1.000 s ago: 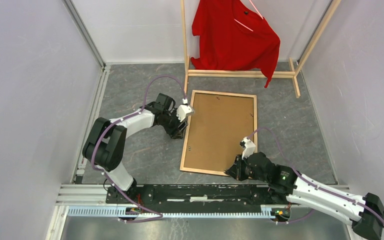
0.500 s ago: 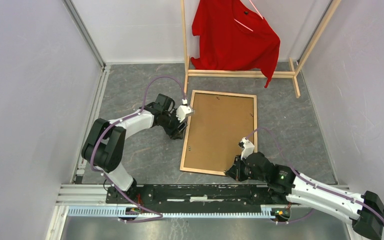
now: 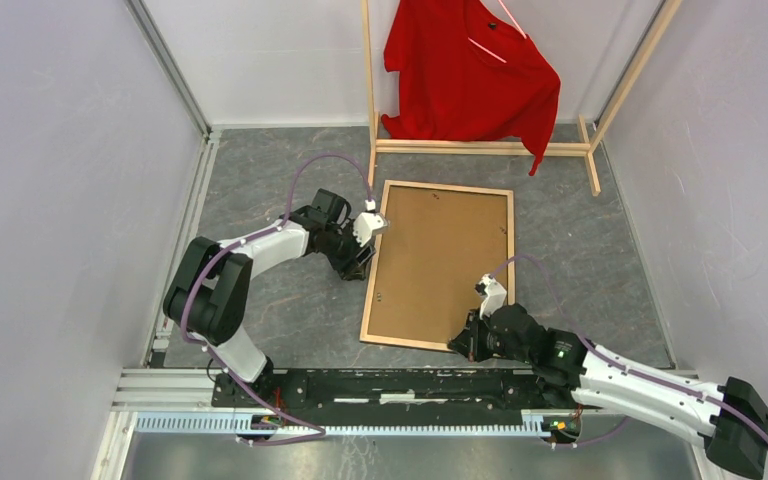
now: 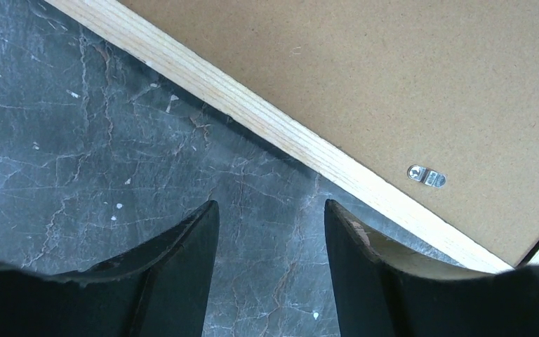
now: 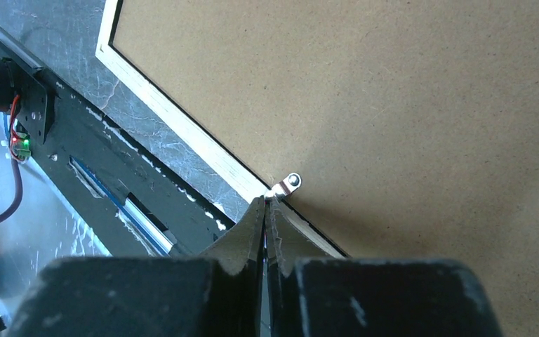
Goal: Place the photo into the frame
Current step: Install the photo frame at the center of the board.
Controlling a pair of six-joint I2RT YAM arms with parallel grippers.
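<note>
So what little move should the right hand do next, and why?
Probably push the small metal tab sideways with the right gripper. It is shut, its tips right at the tab, which reaches from the frame rail over the backing board. The left gripper hangs open beside the frame.

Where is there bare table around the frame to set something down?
Widest bare patch: right of the frame, toward the right wall. Another lies left of it, between the left arm and the near rail. Crowded: left pincer at its left rail, right pincer at its near edge, clothes rack just behind.
</note>
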